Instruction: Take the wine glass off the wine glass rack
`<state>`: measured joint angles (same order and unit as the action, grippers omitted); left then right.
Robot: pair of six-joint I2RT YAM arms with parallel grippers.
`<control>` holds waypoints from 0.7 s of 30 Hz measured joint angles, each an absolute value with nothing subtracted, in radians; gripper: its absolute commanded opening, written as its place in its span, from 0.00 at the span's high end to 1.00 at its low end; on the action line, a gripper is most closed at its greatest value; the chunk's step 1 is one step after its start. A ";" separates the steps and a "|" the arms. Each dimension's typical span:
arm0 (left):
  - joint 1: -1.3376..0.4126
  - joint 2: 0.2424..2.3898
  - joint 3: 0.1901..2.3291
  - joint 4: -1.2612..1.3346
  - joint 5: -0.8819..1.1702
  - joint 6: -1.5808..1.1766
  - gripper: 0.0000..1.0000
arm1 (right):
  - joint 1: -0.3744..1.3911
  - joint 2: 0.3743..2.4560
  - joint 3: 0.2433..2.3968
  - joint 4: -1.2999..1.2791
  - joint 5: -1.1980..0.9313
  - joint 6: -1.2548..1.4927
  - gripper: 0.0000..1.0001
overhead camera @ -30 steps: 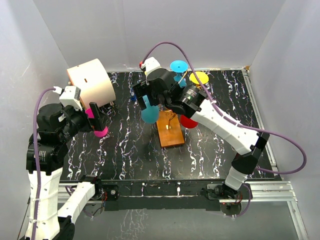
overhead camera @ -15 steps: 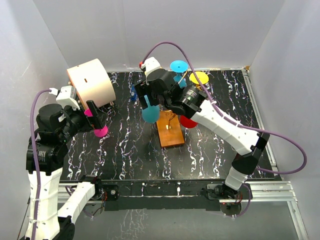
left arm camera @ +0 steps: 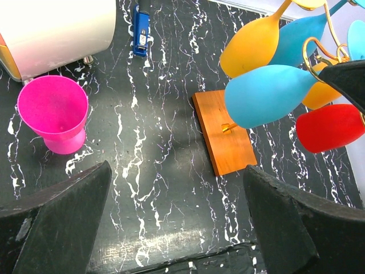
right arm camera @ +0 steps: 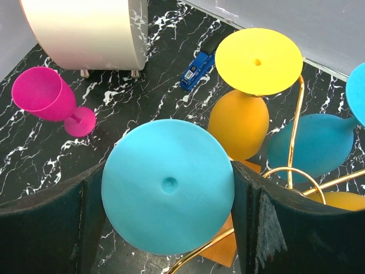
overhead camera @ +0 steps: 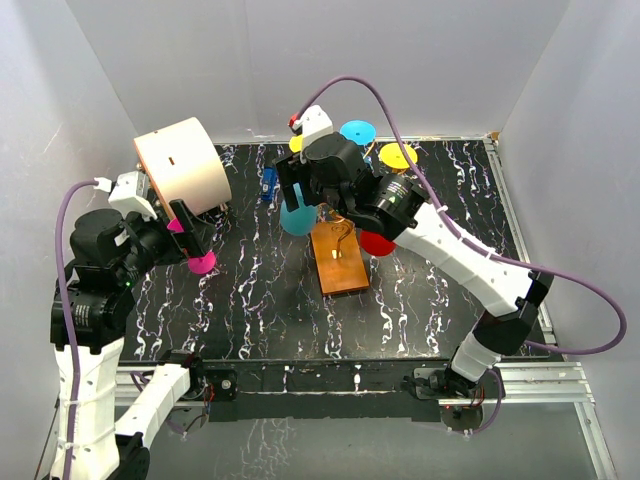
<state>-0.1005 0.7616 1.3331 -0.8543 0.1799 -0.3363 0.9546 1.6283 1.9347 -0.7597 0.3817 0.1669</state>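
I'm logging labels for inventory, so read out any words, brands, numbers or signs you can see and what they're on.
No text can be read in any view.
On the small blue object: pale marks, too small to read.
On the cream drum: a dark slot, no lettering.
On the light blue wine glass, the other glasses and the wine glass rack: plain, no print.

Matt plastic wine glass [right arm camera: 168,194]; wine glass rack [left arm camera: 225,145] of shiny gold wire, smooth wood.
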 measured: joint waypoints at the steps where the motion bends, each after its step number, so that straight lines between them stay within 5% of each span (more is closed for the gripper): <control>1: -0.101 0.762 1.334 -0.854 0.180 -0.337 0.01 | 0.955 1.629 1.935 -0.759 0.377 0.167 0.36; 21: -0.101 0.754 1.361 -0.881 0.174 -0.350 0.01 | 0.955 1.718 2.002 -0.725 0.418 0.167 0.37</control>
<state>-0.1005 0.7544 1.3613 -0.8806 0.1738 -0.3500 0.9554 1.7184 2.0018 -0.7246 0.4183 0.1665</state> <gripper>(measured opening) 0.985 0.732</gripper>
